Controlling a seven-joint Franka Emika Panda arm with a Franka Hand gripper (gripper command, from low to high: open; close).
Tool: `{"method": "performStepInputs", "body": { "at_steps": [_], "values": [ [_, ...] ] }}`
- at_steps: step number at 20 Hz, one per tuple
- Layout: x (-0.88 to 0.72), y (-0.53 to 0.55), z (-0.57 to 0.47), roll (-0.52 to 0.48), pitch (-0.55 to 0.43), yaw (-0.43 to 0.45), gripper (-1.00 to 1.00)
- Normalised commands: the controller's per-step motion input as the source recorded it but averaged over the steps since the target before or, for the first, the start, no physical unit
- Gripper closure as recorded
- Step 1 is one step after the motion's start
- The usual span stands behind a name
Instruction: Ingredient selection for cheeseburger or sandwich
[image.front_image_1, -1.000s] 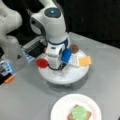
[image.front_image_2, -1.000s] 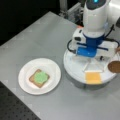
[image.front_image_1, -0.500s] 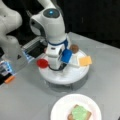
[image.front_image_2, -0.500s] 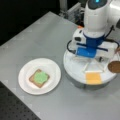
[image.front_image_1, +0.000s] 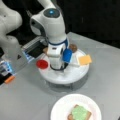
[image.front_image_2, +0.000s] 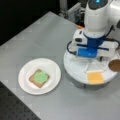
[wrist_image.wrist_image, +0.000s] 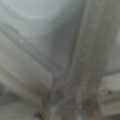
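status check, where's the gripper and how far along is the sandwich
Gripper down on the white segmented tray. Bread square with lettuce already on the paper plate. Tomato, cheese, patty on tray.

Two bread squares (image.front_image_2: 38, 78), one lettuce (image.front_image_2: 40, 77), one tomato (image.front_image_1: 42, 64), one cheese (image.front_image_2: 96, 78), one patty (image.front_image_2: 115, 65), one plate (image.front_image_2: 27, 86), one tray (image.front_image_1: 75, 74).

We see grey surface (image.front_image_2: 37, 42) carrying two white pieces in both front views. White paper plate (image.front_image_2: 26, 70) sits toward a front view's left, well apart from white round segmented tray (image.front_image_2: 75, 72) at right. In a front view, plate (image.front_image_1: 62, 105) lies at bottom, tray (image.front_image_1: 65, 77) above it.
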Motion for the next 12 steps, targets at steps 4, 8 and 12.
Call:
{"method": "performStepInputs", "body": {
  "at_steps": [4, 8, 12],
  "values": [
    [-0.39, 0.01, -0.25, 0.018, -0.018, 0.243, -1.0],
    [-0.38, 0.0, -0.27, 0.019, -0.023, 0.239, -1.0],
    [-0.34, -0.03, -0.27, -0.004, -0.022, 0.271, -1.0]
  ]
}}
